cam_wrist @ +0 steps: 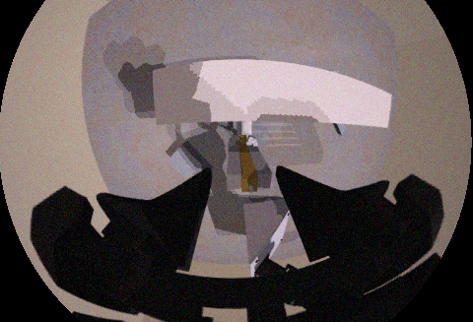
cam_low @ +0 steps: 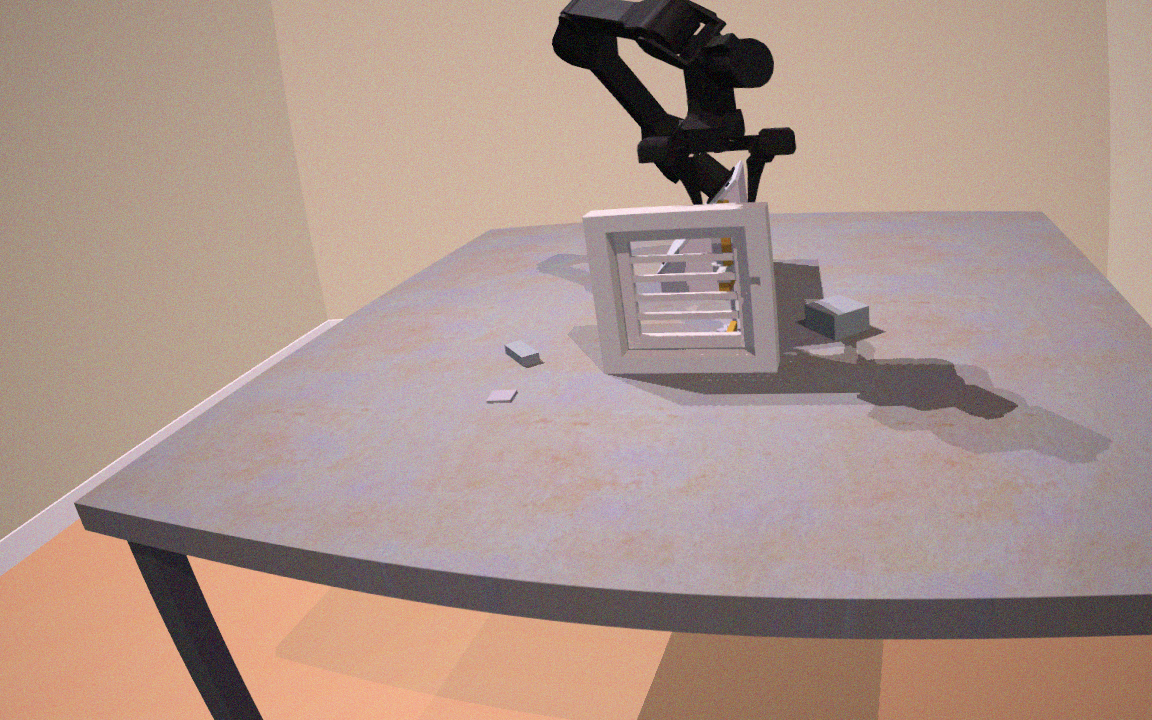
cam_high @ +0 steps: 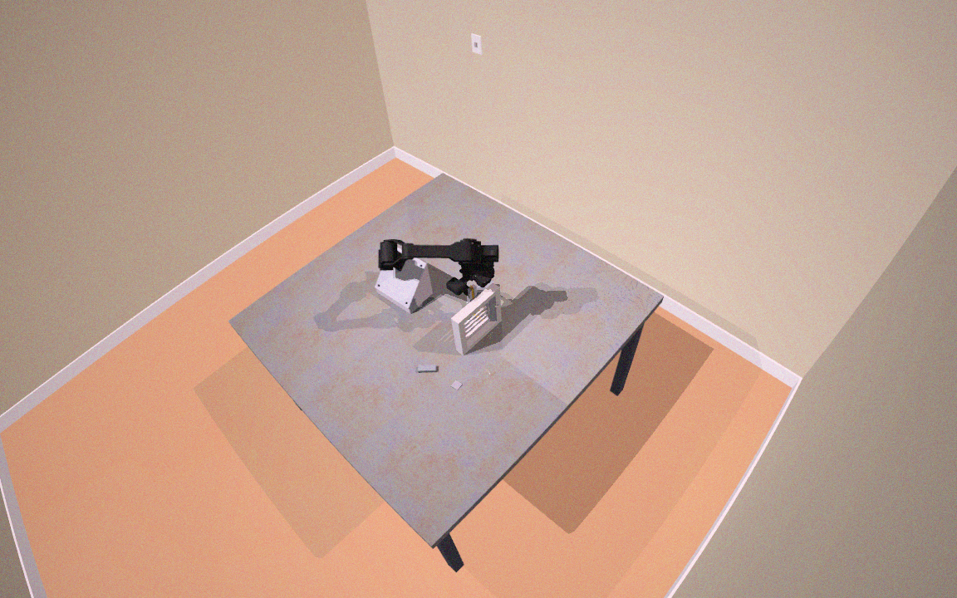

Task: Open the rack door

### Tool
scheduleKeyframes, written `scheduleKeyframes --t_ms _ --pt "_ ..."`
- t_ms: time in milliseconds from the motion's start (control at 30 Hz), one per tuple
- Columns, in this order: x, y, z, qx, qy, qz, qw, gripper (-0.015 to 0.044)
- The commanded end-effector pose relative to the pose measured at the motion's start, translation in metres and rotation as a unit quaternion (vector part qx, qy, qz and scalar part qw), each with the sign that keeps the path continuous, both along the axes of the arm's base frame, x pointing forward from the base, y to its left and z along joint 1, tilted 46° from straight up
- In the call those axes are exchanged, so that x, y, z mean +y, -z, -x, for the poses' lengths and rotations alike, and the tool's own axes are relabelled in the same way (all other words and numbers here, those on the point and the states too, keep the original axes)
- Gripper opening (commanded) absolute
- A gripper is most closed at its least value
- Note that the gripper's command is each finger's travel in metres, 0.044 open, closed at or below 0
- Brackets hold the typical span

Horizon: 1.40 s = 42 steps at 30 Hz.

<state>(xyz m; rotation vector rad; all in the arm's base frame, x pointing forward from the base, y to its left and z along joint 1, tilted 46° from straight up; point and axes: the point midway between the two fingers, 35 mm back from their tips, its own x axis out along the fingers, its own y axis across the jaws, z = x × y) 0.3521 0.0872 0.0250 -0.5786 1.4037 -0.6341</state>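
The white rack frame (cam_high: 457,335) (cam_low: 598,300) (cam_wrist: 296,78) stands upright on the table. Its slatted door (cam_low: 683,295) looks shut within the frame. The orange-brown upright handle (cam_high: 473,293) (cam_low: 725,246) (cam_wrist: 248,166) is on the arm's side of the door; in the exterior view it shows through the slats. My gripper (cam_low: 725,195) (cam_wrist: 244,171) is open, pointing down behind the frame's top edge. In the wrist view the handle lies between and beyond the two fingertips, and no grip on it shows. The fingertips' height against the handle is hard to tell.
A grey block (cam_low: 835,317) lies right of the frame in the exterior view. A small grey bar (cam_high: 427,368) (cam_low: 522,351) and a flat pale piece (cam_high: 457,384) (cam_low: 501,395) lie on its other side. The arm's white base bracket (cam_high: 400,288) stands behind the frame.
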Motion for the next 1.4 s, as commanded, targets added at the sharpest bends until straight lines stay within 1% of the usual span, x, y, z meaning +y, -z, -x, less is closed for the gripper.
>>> scheduleKeyframes --t_ms 0,567,767,1367 --pt "-0.007 0.005 0.001 0.003 0.001 0.003 1.000 0.0293" --pt "-0.026 0.022 0.001 0.003 0.001 0.004 1.000 0.0293" --pt "-0.026 0.022 0.001 0.003 0.001 0.004 1.000 0.0136" --pt "-0.026 0.022 0.001 0.003 0.001 0.004 1.000 0.0022"
